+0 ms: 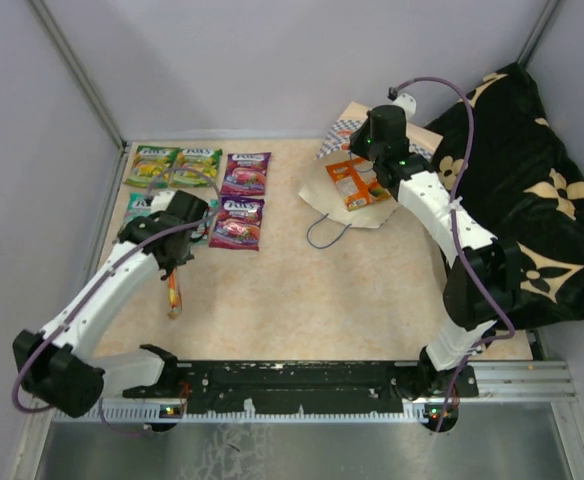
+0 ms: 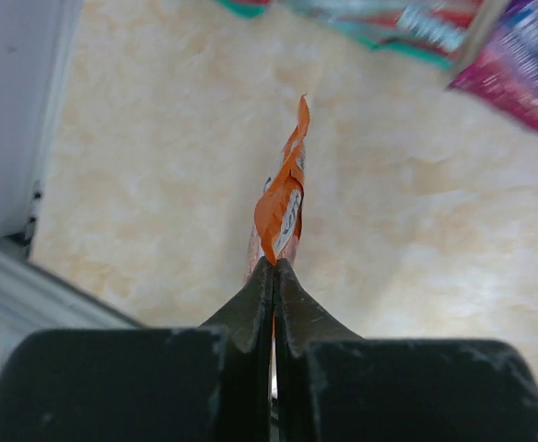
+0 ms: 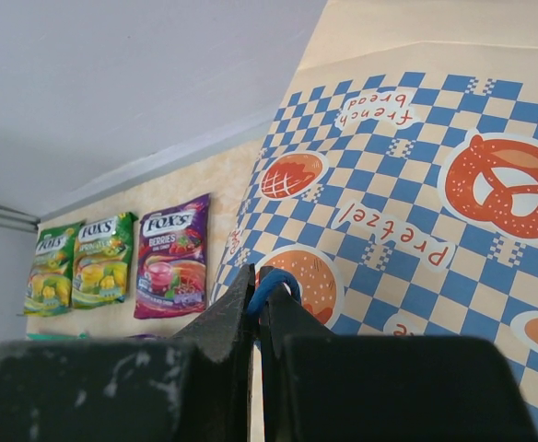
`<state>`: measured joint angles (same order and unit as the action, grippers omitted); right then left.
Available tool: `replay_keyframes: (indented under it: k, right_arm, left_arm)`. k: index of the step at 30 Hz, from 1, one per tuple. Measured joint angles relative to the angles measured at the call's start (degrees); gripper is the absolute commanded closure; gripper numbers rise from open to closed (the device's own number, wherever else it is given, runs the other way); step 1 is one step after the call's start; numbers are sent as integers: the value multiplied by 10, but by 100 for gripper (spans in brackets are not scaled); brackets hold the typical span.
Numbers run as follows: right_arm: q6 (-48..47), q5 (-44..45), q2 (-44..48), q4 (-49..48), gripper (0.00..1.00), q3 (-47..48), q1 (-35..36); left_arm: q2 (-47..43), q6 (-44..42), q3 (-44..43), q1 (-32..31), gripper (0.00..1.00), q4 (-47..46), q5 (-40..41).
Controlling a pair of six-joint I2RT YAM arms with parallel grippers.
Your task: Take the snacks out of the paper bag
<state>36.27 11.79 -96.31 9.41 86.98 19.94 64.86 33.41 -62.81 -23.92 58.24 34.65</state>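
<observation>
My left gripper (image 1: pixel 176 268) is shut on the top edge of an orange-red snack pouch (image 2: pixel 283 198), which hangs edge-on just above the table (image 1: pixel 174 295). Two green-yellow pouches (image 1: pixel 173 165), two purple ones (image 1: pixel 240 195) and two partly hidden teal ones (image 1: pixel 137 205) lie flat at the back left. The paper bag (image 1: pixel 367 205) lies at the back right; its checkered side fills the right wrist view (image 3: pixel 416 184). My right gripper (image 1: pixel 374 143) is shut on the bag's blue cord handle (image 3: pixel 274 281). Another orange-red pouch (image 1: pixel 353 183) shows at the bag.
A black cloth with tan flowers (image 1: pixel 532 200) is heaped along the right side, beside my right arm. The bag's second blue cord loop (image 1: pixel 324 232) lies on the table in front of the bag. Grey walls close in the back and left.
</observation>
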Motion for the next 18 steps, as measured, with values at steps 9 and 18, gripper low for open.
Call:
replay_keyframes:
  k: [9, 18]
  right_arm:
    - [-1, -7, 0, 0, 100, -7, 0]
    - [-1, -11, -1, -1, 100, -18, 0]
  left_arm:
    - [161, 57, -33, -62, 100, 120, 92]
    - [293, 92, -35, -113, 100, 136, 106]
